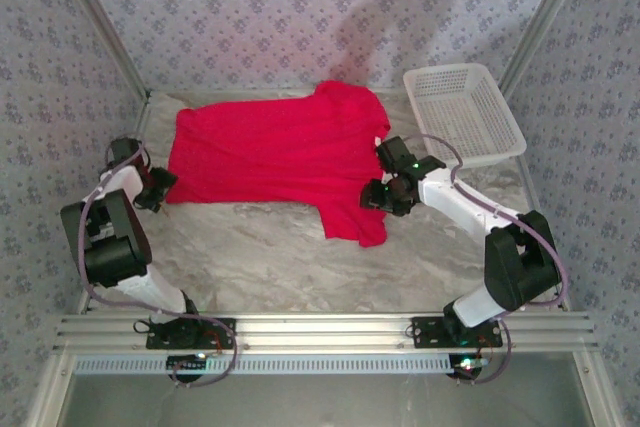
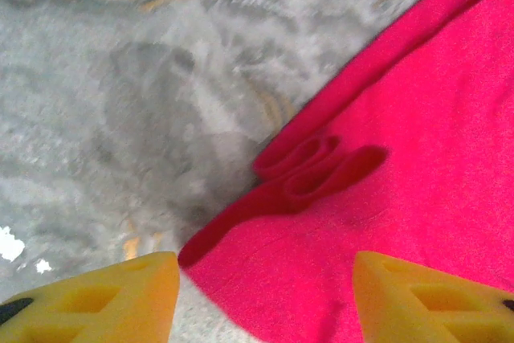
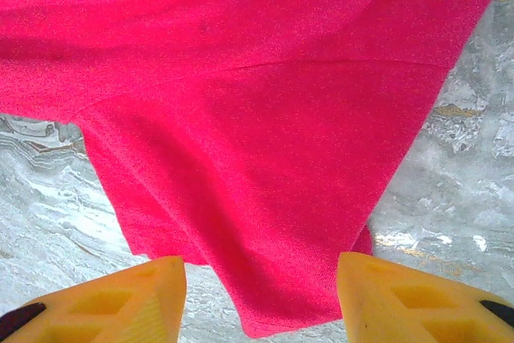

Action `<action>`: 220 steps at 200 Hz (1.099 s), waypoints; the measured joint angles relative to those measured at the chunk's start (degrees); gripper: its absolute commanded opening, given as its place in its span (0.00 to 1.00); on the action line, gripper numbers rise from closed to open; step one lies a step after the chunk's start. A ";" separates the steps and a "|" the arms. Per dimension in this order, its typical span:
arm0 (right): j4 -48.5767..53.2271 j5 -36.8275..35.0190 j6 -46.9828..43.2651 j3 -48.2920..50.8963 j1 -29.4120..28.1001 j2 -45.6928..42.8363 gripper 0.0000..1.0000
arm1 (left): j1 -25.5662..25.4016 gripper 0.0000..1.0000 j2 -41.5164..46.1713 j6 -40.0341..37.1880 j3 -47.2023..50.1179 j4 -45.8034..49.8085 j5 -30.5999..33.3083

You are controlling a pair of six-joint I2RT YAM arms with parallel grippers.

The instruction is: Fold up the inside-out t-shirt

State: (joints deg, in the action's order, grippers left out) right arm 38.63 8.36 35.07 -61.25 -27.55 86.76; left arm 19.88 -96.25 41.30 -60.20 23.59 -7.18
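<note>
The inside-out t-shirt [image 1: 280, 152] lies spread flat on the table, bright red, with one sleeve reaching toward the front at the right. My left gripper [image 1: 165, 187] sits low at the shirt's left near corner. In the left wrist view its yellow fingers [image 2: 120, 299] stand apart as the left gripper [image 2: 265, 303] straddles the t-shirt [image 2: 418, 158] hem, where a small ripple [image 2: 313, 170] bunches. My right gripper [image 1: 375, 195] hovers at the front sleeve. The right gripper [image 3: 261, 303] is open, with the t-shirt [image 3: 265, 118] sleeve end lying between its fingertips [image 3: 418, 303].
A white mesh basket [image 1: 462, 112] stands at the back right, close behind the right arm. Bare marbled tabletop [image 1: 260, 247] stretches in front of the shirt to the aluminium rail at the near edge. Patterned walls close in the sides and back.
</note>
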 measured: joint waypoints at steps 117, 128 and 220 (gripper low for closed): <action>0.48 0.96 -0.22 -0.81 -0.13 0.00 0.54 | -0.02 0.56 -7.39 1.29 -3.21 -2.86 -3.74; 0.48 1.16 -0.22 -0.92 -0.13 0.00 0.54 | 0.00 0.56 -7.39 1.29 -3.80 -2.84 -3.52; 0.61 4.22 -0.46 -1.66 0.31 0.00 0.53 | -0.07 0.38 -9.97 1.01 -6.21 -2.84 -2.47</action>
State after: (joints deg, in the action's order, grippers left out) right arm 39.24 12.58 34.61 -62.92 -27.24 86.76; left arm 19.81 -106.21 42.30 -66.41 20.75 -9.65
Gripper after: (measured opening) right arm 0.536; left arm 0.406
